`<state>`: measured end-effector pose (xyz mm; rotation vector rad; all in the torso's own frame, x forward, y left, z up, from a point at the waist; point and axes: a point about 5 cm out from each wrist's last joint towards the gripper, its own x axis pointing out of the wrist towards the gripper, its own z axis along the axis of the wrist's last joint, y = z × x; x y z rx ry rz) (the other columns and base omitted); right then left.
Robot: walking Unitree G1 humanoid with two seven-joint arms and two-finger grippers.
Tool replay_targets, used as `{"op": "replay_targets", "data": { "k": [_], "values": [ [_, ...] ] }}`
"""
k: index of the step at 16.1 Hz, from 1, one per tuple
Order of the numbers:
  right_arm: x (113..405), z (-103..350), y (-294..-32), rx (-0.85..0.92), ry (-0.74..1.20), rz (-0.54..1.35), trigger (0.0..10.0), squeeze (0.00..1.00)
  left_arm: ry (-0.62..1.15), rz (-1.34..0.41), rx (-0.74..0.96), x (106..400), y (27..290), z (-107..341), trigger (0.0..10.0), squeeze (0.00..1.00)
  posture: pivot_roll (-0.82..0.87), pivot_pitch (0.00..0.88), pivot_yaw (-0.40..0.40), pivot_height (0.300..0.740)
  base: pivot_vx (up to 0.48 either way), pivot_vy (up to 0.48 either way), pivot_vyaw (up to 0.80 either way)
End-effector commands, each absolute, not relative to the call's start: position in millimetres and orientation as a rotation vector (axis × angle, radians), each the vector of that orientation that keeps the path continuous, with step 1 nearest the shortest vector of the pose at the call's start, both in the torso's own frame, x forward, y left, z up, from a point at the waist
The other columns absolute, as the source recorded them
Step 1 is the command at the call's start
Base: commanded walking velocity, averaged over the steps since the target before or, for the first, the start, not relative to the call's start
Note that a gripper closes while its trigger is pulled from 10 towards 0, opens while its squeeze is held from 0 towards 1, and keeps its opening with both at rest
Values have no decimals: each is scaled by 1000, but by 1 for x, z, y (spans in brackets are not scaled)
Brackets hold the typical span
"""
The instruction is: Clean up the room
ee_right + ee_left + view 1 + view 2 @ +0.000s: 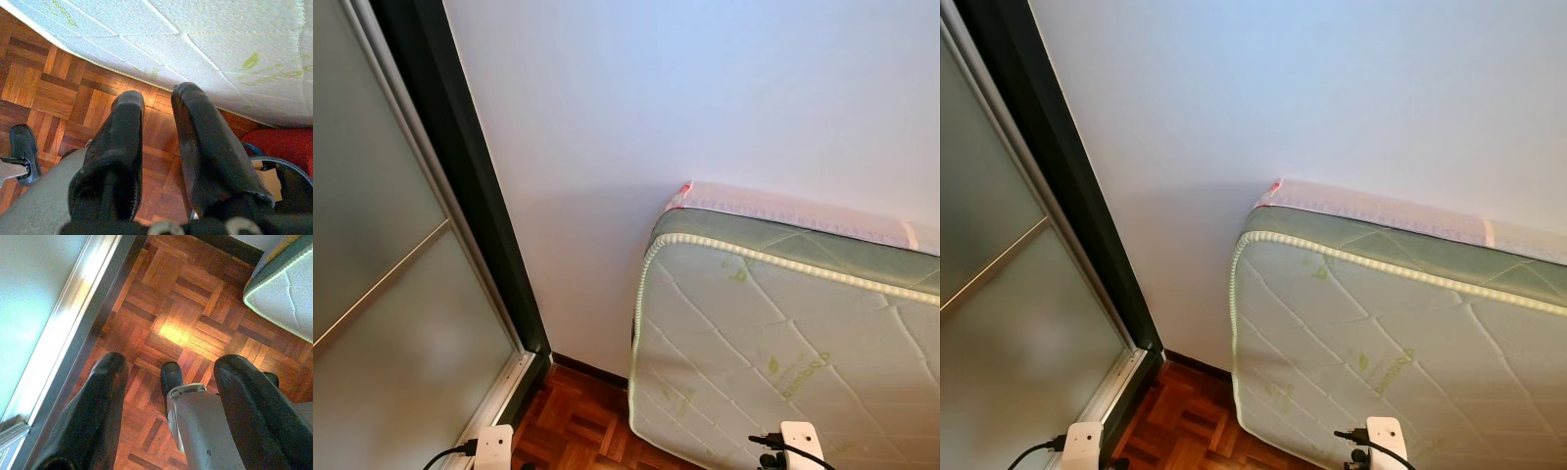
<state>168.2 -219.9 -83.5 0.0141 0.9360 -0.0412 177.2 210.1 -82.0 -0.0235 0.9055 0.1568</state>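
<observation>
Leaning on its long edge against wall, mattress (773,343), left gripper (171,382) jaws apart, right gripper (156,105) jaws slightly apart

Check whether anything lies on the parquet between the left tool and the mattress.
Nothing visible does. The left tool hangs open over bare parquet floor, with the mattress corner beyond it.

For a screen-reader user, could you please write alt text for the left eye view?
A quilted mattress stands on edge against a white wall, on parquet floor. A frosted sliding door in a dark frame is on the left.
</observation>
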Motion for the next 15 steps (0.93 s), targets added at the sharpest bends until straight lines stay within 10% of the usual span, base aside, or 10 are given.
{"op": "replay_targets", "data": {
  "k": [1, 15],
  "values": [
    [203, -61, -246, 192, 895, -149, 10000, 0, 882, 86, -16, 253, 211, -41, 10000, 0, 45, 0, -85, 740, 0, 0, 0],
    [199, -64, -246, 220, 941, -181, 10000, 0, 872, 184, -102, 251, 212, -42, 10000, 0, 31, 0, -88, 740, 0, 0, 0]
  ]
}}
